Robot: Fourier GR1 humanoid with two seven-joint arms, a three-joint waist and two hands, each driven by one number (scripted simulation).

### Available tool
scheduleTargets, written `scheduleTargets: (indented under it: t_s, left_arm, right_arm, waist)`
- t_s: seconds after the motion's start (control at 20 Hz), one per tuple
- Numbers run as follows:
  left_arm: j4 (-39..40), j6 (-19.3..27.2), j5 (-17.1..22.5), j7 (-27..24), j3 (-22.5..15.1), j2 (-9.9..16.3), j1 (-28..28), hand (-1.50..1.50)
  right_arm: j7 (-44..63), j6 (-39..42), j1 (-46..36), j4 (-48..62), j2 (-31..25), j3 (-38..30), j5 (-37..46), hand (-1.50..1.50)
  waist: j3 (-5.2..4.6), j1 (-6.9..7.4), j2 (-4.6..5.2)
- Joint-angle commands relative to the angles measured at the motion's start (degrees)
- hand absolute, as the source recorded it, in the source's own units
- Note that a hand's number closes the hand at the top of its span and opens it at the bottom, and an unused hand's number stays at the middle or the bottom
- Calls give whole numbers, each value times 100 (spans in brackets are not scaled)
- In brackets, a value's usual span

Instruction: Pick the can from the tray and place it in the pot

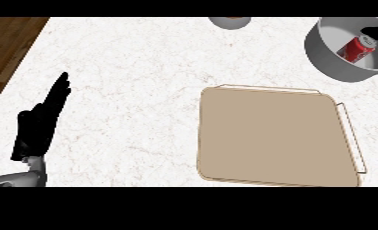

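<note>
White marbled counter (133,74) fills most of the view, with a strip of brown wood floor (16,39) at the upper left corner.

Can (356,49): red with a silver top, lying tilted inside the grey pot (325,56). Pot sits at the upper right, partly cut off by the view's right edge. Can leans against the pot's inner wall on the right side; its lower end is hidden by the near rim.

Tray (273,139): tan, squarish, rounded corners, thin raised lip, a slim handle rail along its right side. It lies at lower right, just below the pot, not touching it as far as I can see. Nothing on it.

Left hand (44,119): black, at the left edge, fingers straight and pressed together, pointing up and slightly right. Holding nothing, well apart from the tray and pot. Grey forearm (26,176) comes in under it at the lower left corner.

Right hand: only a black bit in view, at the right edge, over the pot by the can's top.

Small grey round object (229,21) at the top edge, middle, mostly cut off, with a brownish patch in it; can't tell what it is.
</note>
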Motion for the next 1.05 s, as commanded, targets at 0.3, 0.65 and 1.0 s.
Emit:
scheduleTargets:
  t_s: [0.3,0.65,1.0]
  left_arm:
    - [10,1,46,-71,130,27,161,0]
    - [44,182,-170,-72,41,-115,175,0]
    - [-90,80,-34,163,207,-85,285,0]
  right_arm:
    - [-1700,-422,-62,-608,128,-1377,-1576,-150]
    - [-2203,532,178,-291,74,-1714,-2175,-150]
    - [-2921,1130,1057,-682,49,-1924,-2832,-150]
  waist:
    - [-11,-121,-87]
    - [-27,-286,-144]
    - [-38,-458,-221]
